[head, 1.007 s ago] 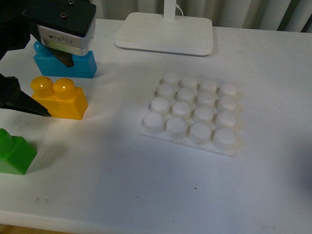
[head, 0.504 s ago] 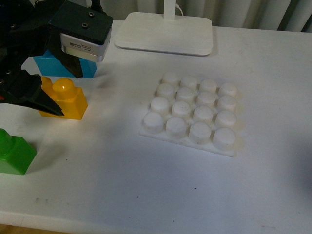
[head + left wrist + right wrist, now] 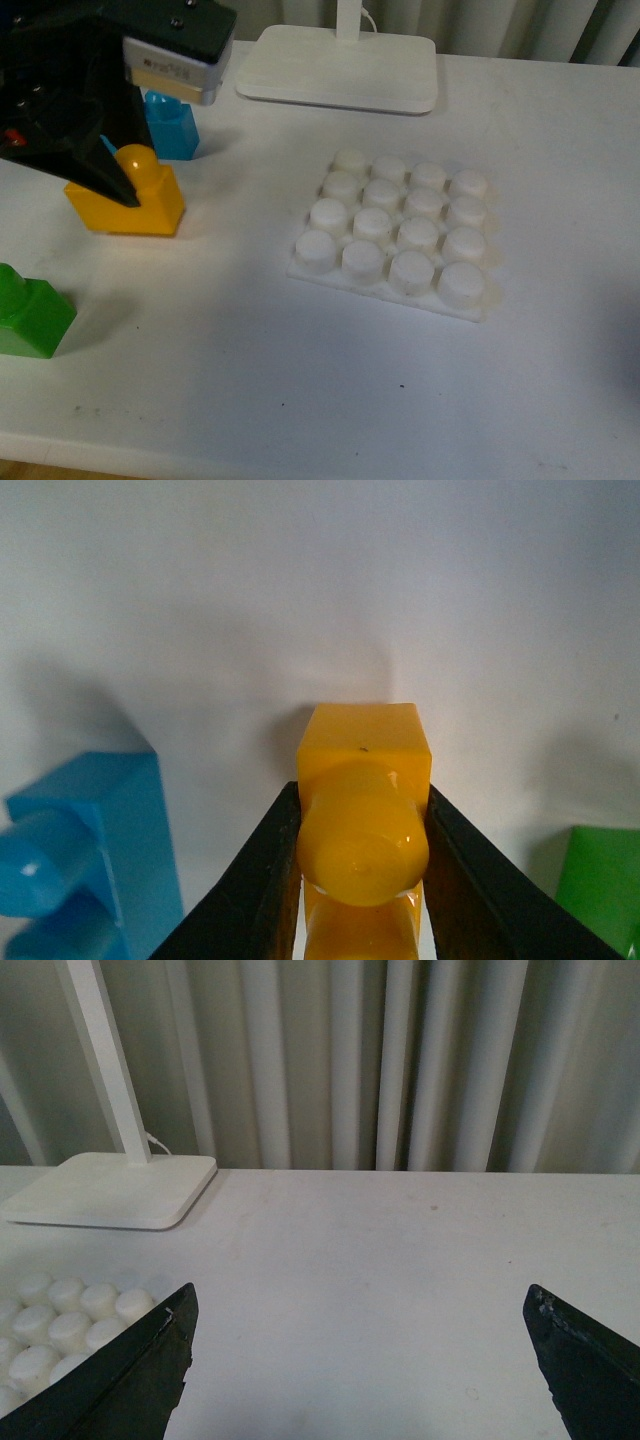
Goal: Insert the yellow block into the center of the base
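My left gripper [image 3: 112, 168] is shut on the yellow block [image 3: 135, 200] at the table's left, one jaw on each long side. In the left wrist view the yellow block [image 3: 365, 810] sits squeezed between my two black fingers [image 3: 255, 880]. It looks slightly tilted, its near end raised. The white studded base [image 3: 395, 232] lies flat in the middle of the table, well to the right of the block. My right gripper [image 3: 360, 1360] is open and empty above bare table, with a corner of the base [image 3: 60, 1325] beside one finger.
A blue brick [image 3: 170, 128] stands just behind the yellow block, partly hidden by my left arm; it also shows in the left wrist view [image 3: 90, 860]. A green brick [image 3: 30, 310] sits at the front left. A white lamp foot [image 3: 340, 68] stands at the back.
My left gripper moved right and closed on the yellow block. The block has shifted slightly and tipped up from where it rested.
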`<state>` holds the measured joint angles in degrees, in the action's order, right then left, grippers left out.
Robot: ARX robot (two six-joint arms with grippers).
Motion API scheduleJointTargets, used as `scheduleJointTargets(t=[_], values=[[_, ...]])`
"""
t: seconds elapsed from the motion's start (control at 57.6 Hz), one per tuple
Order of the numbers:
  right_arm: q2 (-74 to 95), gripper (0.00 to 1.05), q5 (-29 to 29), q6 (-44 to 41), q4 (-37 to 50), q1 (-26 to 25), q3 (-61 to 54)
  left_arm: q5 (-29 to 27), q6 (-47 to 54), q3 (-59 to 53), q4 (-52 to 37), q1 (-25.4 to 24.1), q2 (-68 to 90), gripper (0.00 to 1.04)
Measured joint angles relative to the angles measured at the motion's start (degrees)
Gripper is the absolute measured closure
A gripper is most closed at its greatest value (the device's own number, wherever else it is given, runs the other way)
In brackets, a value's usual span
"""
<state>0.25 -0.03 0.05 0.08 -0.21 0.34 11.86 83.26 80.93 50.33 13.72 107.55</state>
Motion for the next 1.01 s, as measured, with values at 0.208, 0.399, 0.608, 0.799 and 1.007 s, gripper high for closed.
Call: scheduleJointTargets(t=[0.208,0.399,0.608,0.799,1.007], values=[[0.0,0.09,0.0,0.0,0.0,0.0,0.0,1.3,-3.9,5.4,-0.6,7.1,-0.4,0.75],[0.0,0.09,0.0,0.0,0.0,0.0,0.0,1.9,-7.5,12.2,-1.6,13.5,3.1,0.75],[0.0,0.09,0.0,0.0,0.0,0.0,0.0,0.7,-9.5,18.6,-0.6,18.1,9.0,0.75],[0.0,0.09,0.0,0.0,0.0,0.0,0.0,-0.2,-10.1,22.4,0.5,20.7,12.7,0.76],[0.0,0.09,0.0,0.0,0.0,0.0,0.0,-0.5,-10.3,25.3,1.1,21.6,14.5,0.76]])
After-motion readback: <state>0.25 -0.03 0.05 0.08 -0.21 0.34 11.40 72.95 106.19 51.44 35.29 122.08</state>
